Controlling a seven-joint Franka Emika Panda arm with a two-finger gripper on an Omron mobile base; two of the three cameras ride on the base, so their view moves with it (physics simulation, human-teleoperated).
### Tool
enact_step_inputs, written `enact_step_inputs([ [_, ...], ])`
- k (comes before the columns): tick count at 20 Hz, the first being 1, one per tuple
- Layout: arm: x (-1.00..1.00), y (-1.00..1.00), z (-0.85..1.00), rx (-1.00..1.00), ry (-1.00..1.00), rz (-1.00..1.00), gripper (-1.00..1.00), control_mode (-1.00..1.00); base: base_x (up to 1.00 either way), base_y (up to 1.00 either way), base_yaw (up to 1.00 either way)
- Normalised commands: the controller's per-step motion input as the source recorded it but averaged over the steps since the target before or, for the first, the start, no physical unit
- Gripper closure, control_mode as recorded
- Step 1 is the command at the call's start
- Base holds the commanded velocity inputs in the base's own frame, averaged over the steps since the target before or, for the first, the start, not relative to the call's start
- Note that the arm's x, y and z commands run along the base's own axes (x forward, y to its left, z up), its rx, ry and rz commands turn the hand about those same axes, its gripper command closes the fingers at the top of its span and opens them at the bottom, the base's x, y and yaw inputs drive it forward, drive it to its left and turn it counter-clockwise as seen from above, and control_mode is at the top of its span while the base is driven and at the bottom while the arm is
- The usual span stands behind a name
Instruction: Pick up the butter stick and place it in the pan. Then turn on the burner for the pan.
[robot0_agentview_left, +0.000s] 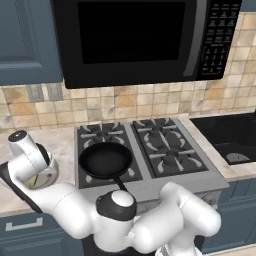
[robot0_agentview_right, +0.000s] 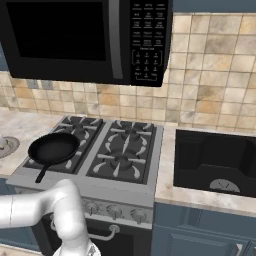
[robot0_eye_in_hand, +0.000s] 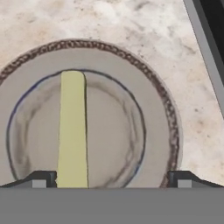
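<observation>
The butter stick (robot0_eye_in_hand: 72, 131), a pale yellow bar, lies on a round grey plate (robot0_eye_in_hand: 153, 113) on the counter left of the stove. My gripper (robot0_eye_in_hand: 113, 181) hangs open just above the plate. The bar runs away from me just inside the left fingertip (robot0_eye_in_hand: 43, 179), well off the middle of the gap, and nothing is gripped. In the left base view my hand stands over that plate (robot0_agentview_left: 46, 179). The black pan (robot0_agentview_left: 105, 159) (robot0_agentview_right: 53, 147) sits empty on the front left burner (robot0_agentview_left: 131, 175), its handle pointing toward the stove's front edge.
Knobs (robot0_agentview_right: 114, 212) line the stove's front panel. A black microwave (robot0_agentview_left: 135, 40) hangs above the stove. A dark sink (robot0_agentview_right: 215, 160) lies to the right. The stove's metal edge (robot0_eye_in_hand: 205, 48) runs close to the plate's right side.
</observation>
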Motion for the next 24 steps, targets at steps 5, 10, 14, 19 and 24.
enact_step_inputs([
  [5, 0.16, 0.09, -0.18, 0.00, 0.00, 0.02, -1.00, -1.00, 0.00, 0.00, 0.00],
  [10, 0.17, 0.12, -0.13, 0.01, 0.00, 0.01, -1.00, -1.00, 0.00, 0.00, 0.00],
  [14, 0.16, 0.17, -0.08, 0.03, 0.00, 0.00, -1.00, -1.00, 0.00, 0.00, 0.00],
  [19, 0.13, 0.15, -0.07, 0.03, 0.00, 0.00, -1.00, -1.00, 0.00, 0.00, 0.00],
  [24, 0.07, 0.13, -0.11, 0.01, 0.00, 0.00, -1.00, -1.00, 0.00, 0.00, 0.00],
])
